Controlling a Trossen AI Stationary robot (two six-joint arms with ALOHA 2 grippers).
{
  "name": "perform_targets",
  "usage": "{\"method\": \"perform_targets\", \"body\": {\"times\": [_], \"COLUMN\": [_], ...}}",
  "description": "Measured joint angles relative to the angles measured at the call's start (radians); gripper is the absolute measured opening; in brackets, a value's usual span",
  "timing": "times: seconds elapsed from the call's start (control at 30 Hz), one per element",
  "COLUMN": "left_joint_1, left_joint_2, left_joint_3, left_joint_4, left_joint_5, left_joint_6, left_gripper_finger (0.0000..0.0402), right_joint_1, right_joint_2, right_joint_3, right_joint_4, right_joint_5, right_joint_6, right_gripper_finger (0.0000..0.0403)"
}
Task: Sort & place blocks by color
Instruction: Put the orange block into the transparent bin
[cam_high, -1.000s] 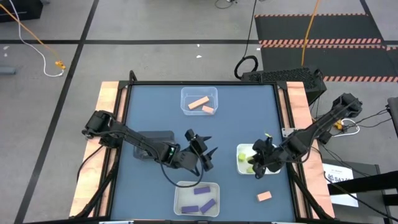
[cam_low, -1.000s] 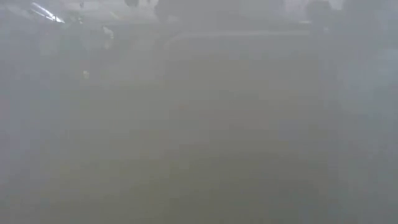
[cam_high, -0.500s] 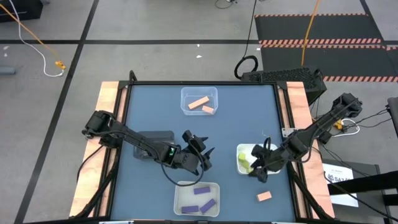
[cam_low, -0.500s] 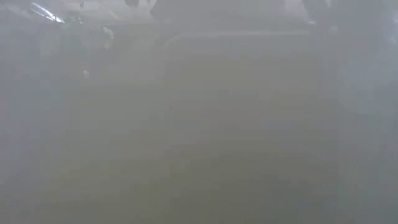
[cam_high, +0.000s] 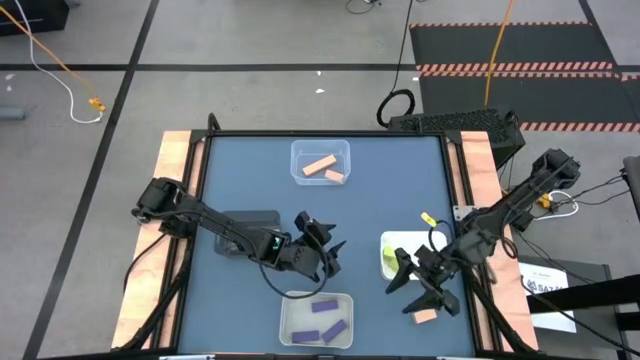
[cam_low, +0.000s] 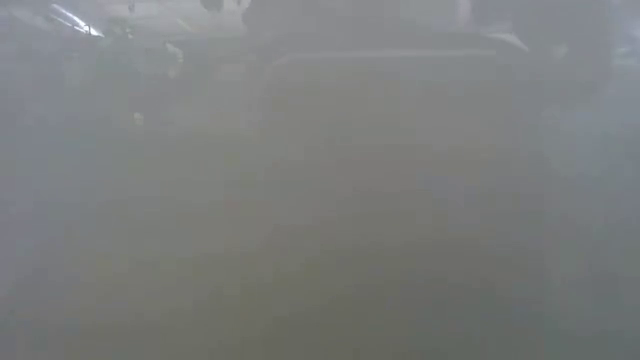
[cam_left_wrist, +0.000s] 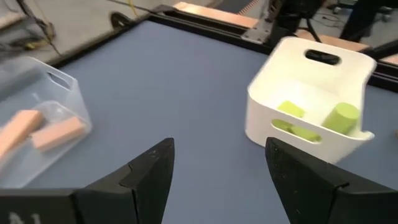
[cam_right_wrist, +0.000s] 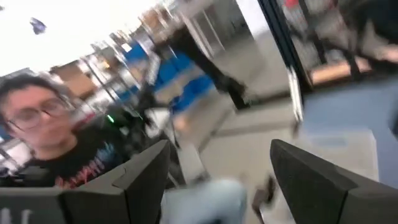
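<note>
While the right pincer hangs released, having swung off the white bin toward the loose orange block just beside it on the blue worktop, that block reads as next pick. Yellow-green blocks lie in the white bin, delivery apparently done. Left pincer, released, waits mid-worktop just beyond the near clear tray of purple blocks. Far clear tray: two orange blocks. A person appears beyond, in the right wrist view.
</note>
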Motion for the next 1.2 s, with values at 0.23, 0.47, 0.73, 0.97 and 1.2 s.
{"method": "perform_targets", "body": {"times": [0.23, 0.47, 0.73, 0.97, 1.2], "left_joint_1": [0.000, 0.000, 0.000, 0.000, 0.000], "left_joint_2": [0.000, 0.000, 0.000, 0.000, 0.000], "left_joint_3": [0.000, 0.000, 0.000, 0.000, 0.000], "left_joint_4": [-0.005, -0.005, -0.005, -0.004, -0.004], "left_joint_5": [0.062, 0.064, 0.064, 0.064, 0.064], "left_joint_6": [-0.022, -0.034, -0.052, -0.066, -0.110], "left_gripper_finger": [0.0253, 0.0253, 0.0253, 0.0253, 0.0253], "right_joint_1": [0.057, 0.160, 0.264, 0.326, 0.364], "right_joint_2": [0.011, 0.067, 0.197, 0.276, 0.280], "right_joint_3": [-0.001, -0.001, -0.001, -0.001, -0.001], "right_joint_4": [-0.402, -0.488, -0.486, -0.495, -0.541], "right_joint_5": [0.111, 0.106, 0.038, 0.024, 0.105], "right_joint_6": [0.263, 0.424, 0.428, 0.294, 0.090], "right_gripper_finger": [0.0267, 0.0267, 0.0267, 0.0267, 0.0257]}}
